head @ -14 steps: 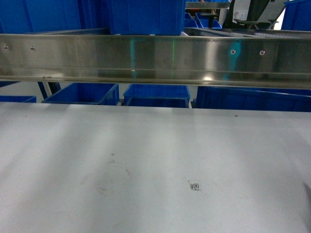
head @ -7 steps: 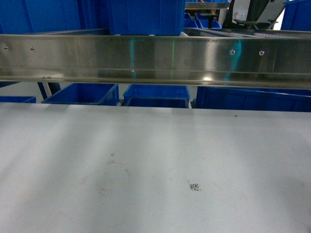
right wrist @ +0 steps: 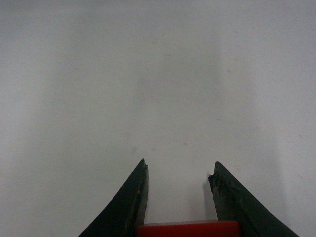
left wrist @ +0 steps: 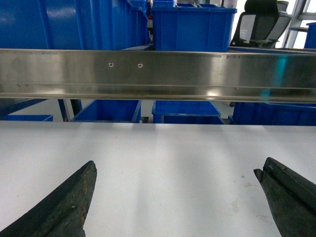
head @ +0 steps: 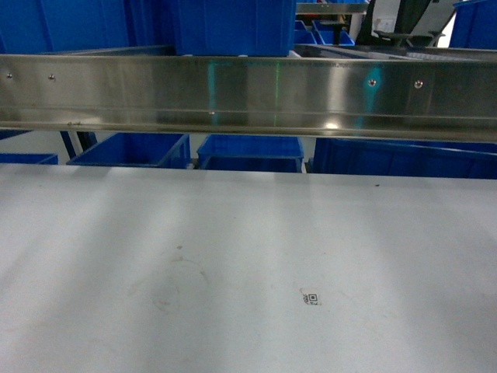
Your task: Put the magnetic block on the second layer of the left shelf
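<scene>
Right gripper [right wrist: 177,197] clamps the red block [right wrist: 187,228] over bare desk [right wrist: 158,74], left gripper [left wrist: 175,197] spread empty; keep grip firm, lift above the steel beam [head: 248,93] before swinging left.
</scene>
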Available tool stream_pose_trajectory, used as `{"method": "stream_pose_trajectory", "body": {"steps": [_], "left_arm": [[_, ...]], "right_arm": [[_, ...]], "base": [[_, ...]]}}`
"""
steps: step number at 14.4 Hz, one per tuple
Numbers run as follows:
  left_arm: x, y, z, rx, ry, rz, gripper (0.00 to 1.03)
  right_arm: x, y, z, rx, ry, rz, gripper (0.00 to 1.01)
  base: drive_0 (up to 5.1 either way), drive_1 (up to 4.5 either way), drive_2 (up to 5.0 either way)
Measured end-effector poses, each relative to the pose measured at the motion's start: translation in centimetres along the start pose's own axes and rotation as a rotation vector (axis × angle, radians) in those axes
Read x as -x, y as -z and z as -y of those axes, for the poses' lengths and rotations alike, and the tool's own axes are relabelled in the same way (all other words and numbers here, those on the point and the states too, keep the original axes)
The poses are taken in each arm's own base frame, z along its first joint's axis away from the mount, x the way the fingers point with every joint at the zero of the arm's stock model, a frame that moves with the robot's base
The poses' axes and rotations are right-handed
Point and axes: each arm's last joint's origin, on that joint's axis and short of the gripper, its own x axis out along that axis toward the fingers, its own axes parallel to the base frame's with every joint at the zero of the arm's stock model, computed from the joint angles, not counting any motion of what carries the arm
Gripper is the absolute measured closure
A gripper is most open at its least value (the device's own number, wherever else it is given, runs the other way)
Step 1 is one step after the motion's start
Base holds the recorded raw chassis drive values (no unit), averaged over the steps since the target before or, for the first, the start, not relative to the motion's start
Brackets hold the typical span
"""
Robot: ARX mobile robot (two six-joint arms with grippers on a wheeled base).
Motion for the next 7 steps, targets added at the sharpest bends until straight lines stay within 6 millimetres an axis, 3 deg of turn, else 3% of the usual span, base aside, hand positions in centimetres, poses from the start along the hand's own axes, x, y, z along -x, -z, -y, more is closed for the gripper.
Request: {"method": "stream_pose_trajectory", "body": {"steps": [2,4,6,7], "left_arm": [[0.0,0.0,0.0,0.0,0.0,0.0,0.05],[0.0,0.0,0.0,0.0,0.0,0.0,0.05],[0.0,0.0,0.0,0.0,0.0,0.0,0.05],[0.0,0.0,0.0,0.0,0.0,0.0,0.05]], "right_arm": [[3.9,-3.4,-2.1,0.042,-0.034,0.098,0.68],[9.2,-6.2,-3.1,0.06,0.009,0.196,0.68],[12.5,-6.7,-2.8,0.027,0.033,0.264,0.68],[12.8,-6.8,-2.8,0.02,0.033,0.271,0.68]], "base": [[0.0,0.0,0.0],[0.0,0.0,0.0],[0.0,0.0,0.0],[0.0,0.0,0.0]]}}
